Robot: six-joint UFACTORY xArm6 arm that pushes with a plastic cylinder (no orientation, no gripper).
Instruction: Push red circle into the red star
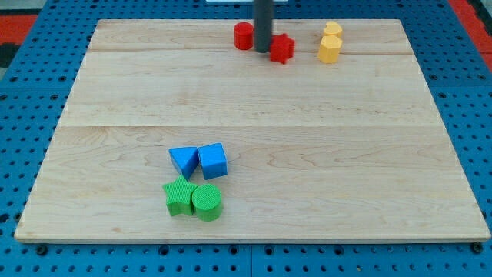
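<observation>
Camera view: red circle (243,35) upright, seemingly apart from red star (282,48).

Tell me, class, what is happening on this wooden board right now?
A robot arm's dark rod is working near the view's top edge of the wooden board. My tip sits between the red circle on its left and the red star on its right, so the two red blocks are still apart. Two yellow blocks stand further right. Near the view's bottom, a blue triangle, a blue cube, a green star and a green circle lie clustered, untouched.
</observation>
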